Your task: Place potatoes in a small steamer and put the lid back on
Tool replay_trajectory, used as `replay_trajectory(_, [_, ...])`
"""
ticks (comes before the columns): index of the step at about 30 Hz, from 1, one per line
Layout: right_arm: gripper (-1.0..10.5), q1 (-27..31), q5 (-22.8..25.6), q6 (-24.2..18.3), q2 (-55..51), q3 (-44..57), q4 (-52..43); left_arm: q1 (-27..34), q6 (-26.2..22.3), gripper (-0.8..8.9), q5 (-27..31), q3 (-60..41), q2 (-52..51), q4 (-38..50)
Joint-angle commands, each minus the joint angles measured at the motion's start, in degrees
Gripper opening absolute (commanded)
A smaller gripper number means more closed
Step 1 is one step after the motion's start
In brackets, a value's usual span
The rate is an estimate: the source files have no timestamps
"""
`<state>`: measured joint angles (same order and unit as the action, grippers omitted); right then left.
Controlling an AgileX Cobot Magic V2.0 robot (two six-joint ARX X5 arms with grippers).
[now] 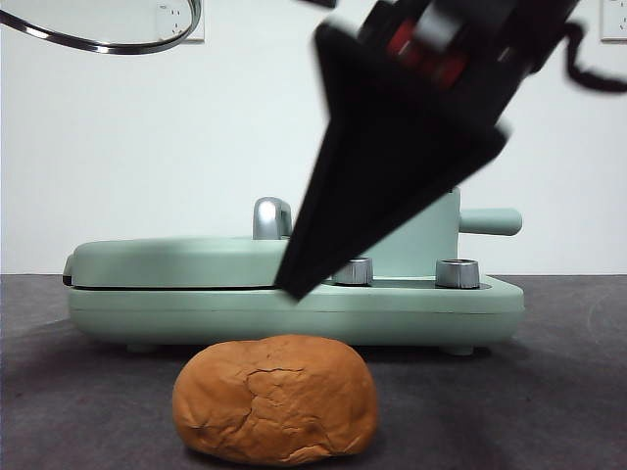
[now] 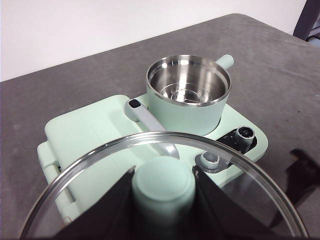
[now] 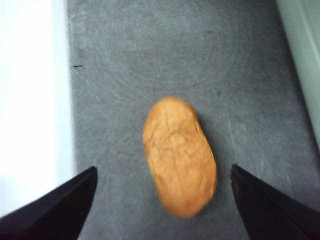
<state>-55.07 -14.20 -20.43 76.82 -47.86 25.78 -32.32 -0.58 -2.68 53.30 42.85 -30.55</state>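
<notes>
The potato (image 1: pixel 274 397), an orange-brown crusty lump, lies on the dark table in front of the appliance. In the right wrist view it (image 3: pixel 180 155) lies below and between my right gripper's (image 3: pixel 163 169) wide-open jaws. In the front view that gripper (image 1: pixel 304 274) hangs above the potato, not touching it. My left gripper (image 2: pixel 164 200) is shut on the mint-green knob (image 2: pixel 164 182) of the glass lid (image 2: pixel 100 165) and holds it up in the air; its steel rim (image 1: pixel 108 43) shows at the top left. The steamer pot (image 2: pixel 187 95) stands open and empty; its side handle (image 1: pixel 490 221) and part of its body show in the front view.
The flat green griddle box (image 1: pixel 176 264) with a chrome handle (image 1: pixel 271 217) stands behind the potato, on the same base as the pot. Two steel dials (image 1: pixel 457 273) sit on the base's front right. The table's edge runs beside the potato in the right wrist view (image 3: pixel 67 100).
</notes>
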Motion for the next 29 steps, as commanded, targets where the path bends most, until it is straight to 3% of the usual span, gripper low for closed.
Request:
replay_trajectory(1, [4.4, -0.9, 1.1, -1.3, 4.0, -1.0, -1.4, -0.3, 0.0, 0.17, 0.1, 0.9, 0.1, 1.9])
replay_trajectory(8, [4.3, -1.0, 2.5, -1.3, 10.8, -1.0, -4.8, -0.3, 0.0, 0.17, 0.1, 0.9, 0.1, 1.9])
replay_trajectory(15, [2.5, -1.0, 2.6, -1.2, 11.8, -1.2, -4.7, -0.3, 0.0, 0.17, 0.2, 0.9, 0.1, 1.9])
replay_trajectory(21, [2.5, -0.2, 2.8, -1.0, 5.6, -9.5, 6.0, -0.3, 0.0, 0.17, 0.1, 0.9, 0.1, 3.2])
replay_trajectory(26, [2.5, 3.6, 11.5, 1.4, 2.0, -24.6, 23.8, -0.3, 0.0, 0.17, 0.2, 0.9, 0.1, 3.7])
replay_trajectory(29, [2.5, 6.4, 13.7, 1.3, 2.1, -31.0, 25.2, -0.3, 0.0, 0.17, 0.2, 0.9, 0.1, 3.6])
